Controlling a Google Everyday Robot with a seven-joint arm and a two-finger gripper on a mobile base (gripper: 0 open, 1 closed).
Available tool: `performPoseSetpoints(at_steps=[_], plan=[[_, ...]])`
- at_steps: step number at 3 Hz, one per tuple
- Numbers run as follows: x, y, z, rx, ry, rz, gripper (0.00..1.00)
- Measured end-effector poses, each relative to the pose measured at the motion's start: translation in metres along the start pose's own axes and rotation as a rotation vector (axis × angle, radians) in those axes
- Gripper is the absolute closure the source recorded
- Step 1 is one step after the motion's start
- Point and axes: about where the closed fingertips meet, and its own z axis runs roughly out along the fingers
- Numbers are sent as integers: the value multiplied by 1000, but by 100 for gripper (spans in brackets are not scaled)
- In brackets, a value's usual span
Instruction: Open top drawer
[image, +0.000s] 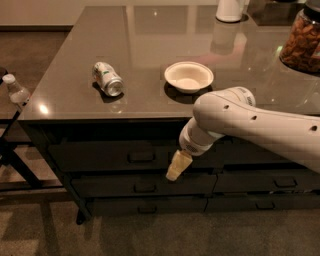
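My gripper (178, 166), apart or together I cannot tell, hangs near the handle (141, 156) of the top drawer (95, 156); I should align with it before pulling straight.
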Motion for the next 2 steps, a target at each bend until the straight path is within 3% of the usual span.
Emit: performPoseSetpoints(at_steps=[2], plan=[[-3, -12, 30, 13, 5, -6, 0]])
